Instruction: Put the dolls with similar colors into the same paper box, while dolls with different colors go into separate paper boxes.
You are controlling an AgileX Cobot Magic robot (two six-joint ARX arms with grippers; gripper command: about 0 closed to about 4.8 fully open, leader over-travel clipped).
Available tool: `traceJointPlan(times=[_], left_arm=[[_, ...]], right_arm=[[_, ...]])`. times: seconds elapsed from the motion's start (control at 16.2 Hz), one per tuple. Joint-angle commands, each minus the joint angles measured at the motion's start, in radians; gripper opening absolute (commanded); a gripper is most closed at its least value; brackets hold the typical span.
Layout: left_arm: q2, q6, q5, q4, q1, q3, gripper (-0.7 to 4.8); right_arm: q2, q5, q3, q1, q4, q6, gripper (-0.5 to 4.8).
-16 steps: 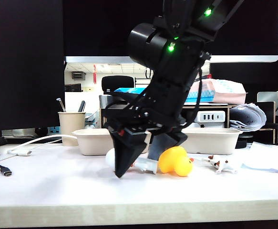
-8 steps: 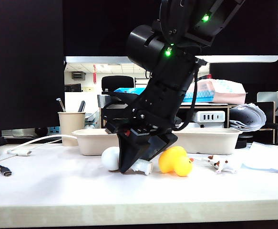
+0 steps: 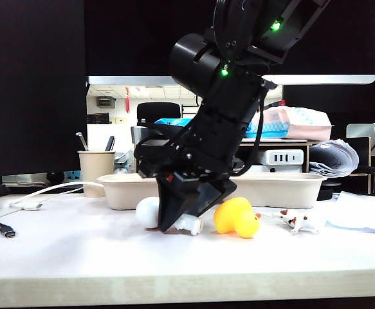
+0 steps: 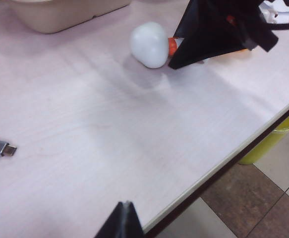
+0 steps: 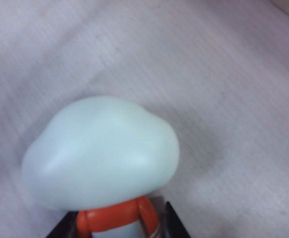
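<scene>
Pale wood tabletop (image 3: 78, 251), dark monitors behind. At centre frame the right gripper (image 3: 177, 215) pinches the white doll (image 3: 147, 211) near its orange neck band. A yellow duck (image 3: 237, 217) lies just right, the patched animal (image 3: 301, 221) farther right. Two paper boxes (image 3: 126, 188) stand behind. Of the left gripper (image 4: 120, 223) only a tip shows; I cannot tell its state.

A pale wood-grain surface (image 3: 78, 251) is seen. At its back left, a beige pen cup (image 3: 96, 168) holding pens is placed, with a white cable (image 3: 52, 191) lying beside it. A black USB-C cable (image 3: 0, 225) rests near the left edge. Dark monitors (image 3: 33, 84) are positioned behind. White crumpled paper (image 3: 364, 215) is noted at far right. A yellow bin (image 4: 278, 141) is observed on the floor.
</scene>
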Motion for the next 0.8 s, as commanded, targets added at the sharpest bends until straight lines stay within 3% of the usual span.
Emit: traceJointPlan(times=[0.06,0.43,0.8], left_arm=[[0.002,0.004,0.002,0.012,-0.005,0.006,-0.05],[0.002,0.004,-0.001,0.012,-0.184,0.006,-0.05],[-0.064,0.004,0.003,0.006,-0.196,0.006,-0.05]], right_arm=[[-0.065,0.023,0.016,-0.032,0.005,0.016,0.9],[-0.181,0.058,0.016,-0.181,0.006,0.006,0.9],[-0.179,0.085,0.016,-0.335,0.088,-0.002,0.9]])
